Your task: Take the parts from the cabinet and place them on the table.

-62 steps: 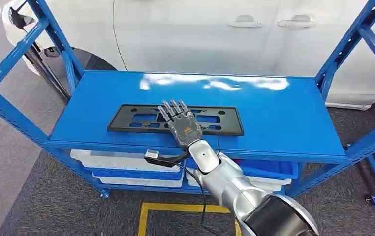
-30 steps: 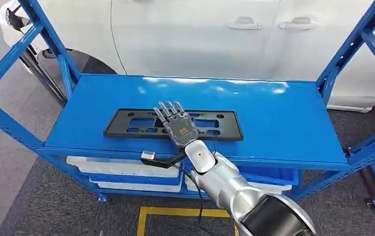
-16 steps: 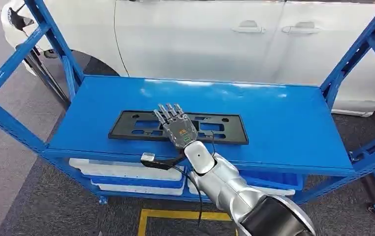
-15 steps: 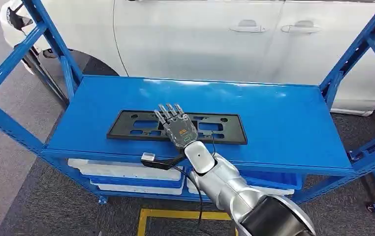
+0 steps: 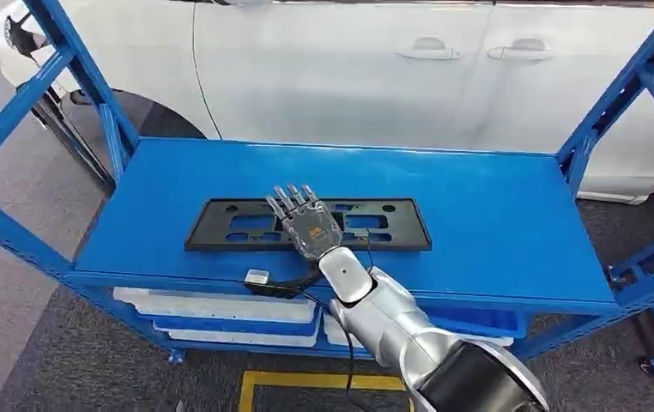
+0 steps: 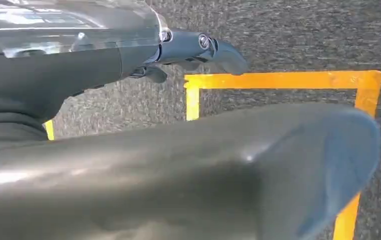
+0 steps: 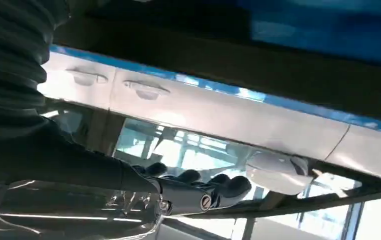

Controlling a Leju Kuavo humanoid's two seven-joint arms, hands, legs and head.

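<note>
Remaining almost unmoved since earlier frames, right hand (image 5: 308,225) is held flat, fingers extended, gripping nothing, in the air above black plate frame (image 5: 229,225) resting on blue cabinet shelf (image 5: 495,215); left hand's (image 6: 198,47) state is unclear.

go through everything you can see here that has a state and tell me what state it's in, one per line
Flat black plastic license-plate frame: lying flat on the shelf, under the right hand.
Right hand: fingers extended, over the frame's middle; grip not discernible.
Blue metal rack shelf: holds the frame.
White car doors: closed.
White and blue bins: stacked on the lower shelf.
</note>
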